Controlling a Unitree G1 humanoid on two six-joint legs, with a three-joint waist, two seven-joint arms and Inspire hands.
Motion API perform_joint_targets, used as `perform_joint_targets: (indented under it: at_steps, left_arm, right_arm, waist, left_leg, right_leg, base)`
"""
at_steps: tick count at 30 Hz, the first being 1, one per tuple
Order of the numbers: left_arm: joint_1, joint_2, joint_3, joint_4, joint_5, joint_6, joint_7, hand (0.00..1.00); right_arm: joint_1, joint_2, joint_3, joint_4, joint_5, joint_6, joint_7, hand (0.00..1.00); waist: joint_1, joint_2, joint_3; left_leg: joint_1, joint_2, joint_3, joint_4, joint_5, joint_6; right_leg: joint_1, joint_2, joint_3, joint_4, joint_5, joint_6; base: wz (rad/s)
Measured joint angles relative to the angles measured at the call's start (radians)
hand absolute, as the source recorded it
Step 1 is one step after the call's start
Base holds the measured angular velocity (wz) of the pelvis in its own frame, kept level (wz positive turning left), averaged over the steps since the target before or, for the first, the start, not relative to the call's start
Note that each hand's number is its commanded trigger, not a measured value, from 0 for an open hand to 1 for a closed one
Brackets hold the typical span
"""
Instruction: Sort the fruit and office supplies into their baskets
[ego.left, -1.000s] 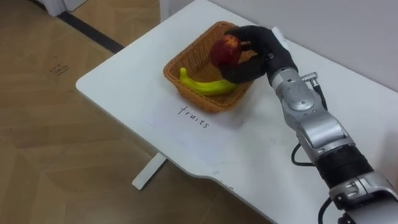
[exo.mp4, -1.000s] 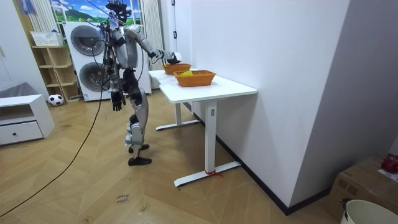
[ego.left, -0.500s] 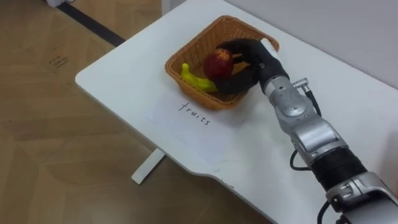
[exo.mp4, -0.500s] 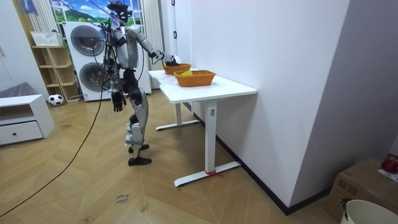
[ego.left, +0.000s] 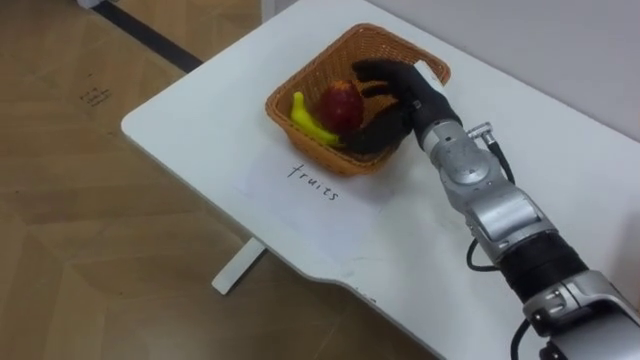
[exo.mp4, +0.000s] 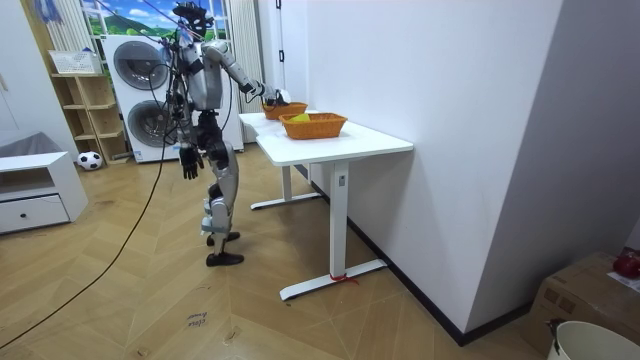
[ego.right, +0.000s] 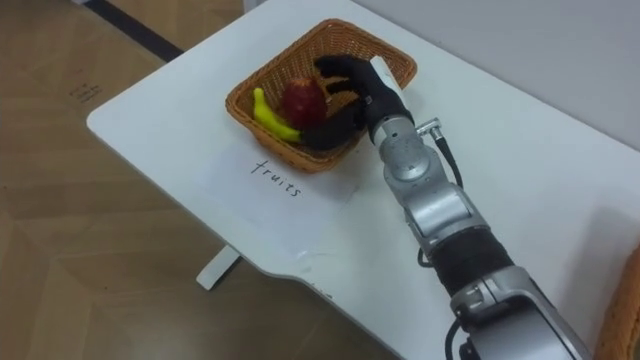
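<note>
A red apple (ego.left: 340, 105) sits low inside the wicker fruit basket (ego.left: 300, 76), resting against a yellow banana (ego.left: 308, 123). My right hand (ego.left: 412, 97) reaches into the basket from the right, its dark fingers opening beside the apple. The basket stands near the far left corner of the white table (ego.left: 200, 120). In the room view my left hand (exo.mp4: 186, 160) hangs idle at my side with relaxed fingers while I stand at the table's long side.
A white sheet with a handwritten label (ego.left: 310, 185) lies just in front of the basket. A second wicker basket (exo.mp4: 314, 125) stands further along the table, its rim (ego.right: 625, 300) showing at the right. A wall runs behind the table.
My right hand has brought the apple from above the basket's rim down into the basket beside the banana. The camera has shifted slightly.
</note>
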Motion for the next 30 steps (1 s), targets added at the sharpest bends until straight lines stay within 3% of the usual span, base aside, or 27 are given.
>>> perform_joint_targets:
  at_steps: [30]
  left_arm:
    - [0.004,0.001,0.0,0.0,0.0,-0.004,0.032,0.0]
  right_arm:
    - [-0.002,0.0,0.0,-0.005,-0.01,0.0,-0.007,0.0]
  waist:
    - [-0.001,-0.014,-0.0003]
  left_leg:
    - [0.001,0.0,0.0,0.0,0.0,0.0]
  right_leg:
    - [0.0,-0.001,0.0,0.001,0.0,0.0]
  base:
    - [0.0]
